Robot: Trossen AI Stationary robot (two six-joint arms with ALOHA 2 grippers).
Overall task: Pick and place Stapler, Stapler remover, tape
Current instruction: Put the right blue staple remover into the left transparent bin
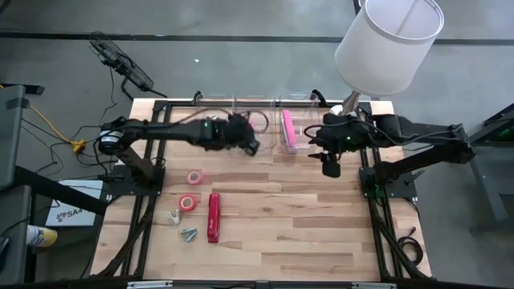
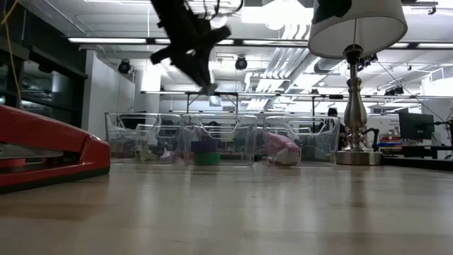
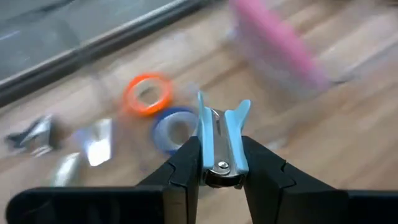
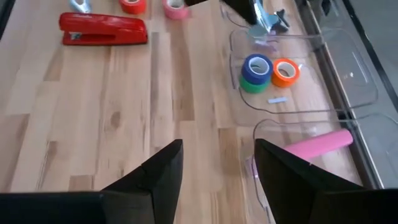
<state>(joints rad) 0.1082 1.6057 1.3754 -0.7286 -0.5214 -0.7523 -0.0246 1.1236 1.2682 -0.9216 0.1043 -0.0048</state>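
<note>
A: Nearest thing: blue-handled staple remover [image 3: 221, 140], pinched between my left gripper [image 1: 250, 147] fingers, jaws nearly closed on it.

B: Below you?

A: Clear bins [image 4: 298, 81]. Blue tape roll [image 3: 173, 129] and orange tape roll [image 3: 147, 94] in the bin under my fingers; pink stapler [image 1: 287, 128] one bin over.

B: Right gripper [image 4: 217, 165]?

A: Partly open, empty, beside the pink stapler's bin.

B: Risk?

A: Narrow pinch. Remover could twist, drop on a bin wall, or land among the tape. Red stapler [image 1: 214, 216] and two rolls wait behind.
</note>
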